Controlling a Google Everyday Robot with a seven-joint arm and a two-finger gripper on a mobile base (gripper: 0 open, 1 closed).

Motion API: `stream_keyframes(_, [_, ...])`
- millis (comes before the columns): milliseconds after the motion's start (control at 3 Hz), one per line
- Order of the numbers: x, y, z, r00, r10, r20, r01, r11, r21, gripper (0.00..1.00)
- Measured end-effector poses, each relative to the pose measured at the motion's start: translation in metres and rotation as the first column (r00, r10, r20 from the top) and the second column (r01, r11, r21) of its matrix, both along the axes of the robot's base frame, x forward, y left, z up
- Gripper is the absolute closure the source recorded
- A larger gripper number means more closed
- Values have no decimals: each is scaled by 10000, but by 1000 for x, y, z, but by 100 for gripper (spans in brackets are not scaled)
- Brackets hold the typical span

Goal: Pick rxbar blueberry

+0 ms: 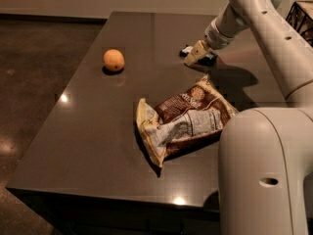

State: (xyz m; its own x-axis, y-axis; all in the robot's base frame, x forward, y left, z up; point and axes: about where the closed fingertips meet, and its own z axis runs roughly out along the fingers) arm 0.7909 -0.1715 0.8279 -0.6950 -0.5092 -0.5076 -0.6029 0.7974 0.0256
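Note:
The rxbar blueberry (209,59) is a small dark bar lying flat on the dark table (98,126) at the far right, with a pale end showing at its left. My gripper (194,56) is down at the bar, over its near left part, and hides much of it. The white arm reaches in from the upper right. I cannot see whether the gripper touches or holds the bar.
A round orange fruit (113,60) sits at the far left. A large crinkled brown-and-cream snack bag (185,117) lies mid-table, just in front of the bar. My white body (266,175) fills the lower right. A dark wire basket (301,13) stands at the top right.

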Motion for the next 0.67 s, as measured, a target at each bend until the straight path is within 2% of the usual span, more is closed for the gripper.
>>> stream_keyframes(667, [-1,0,8,10000,51,-69,-51,10000,58,87])
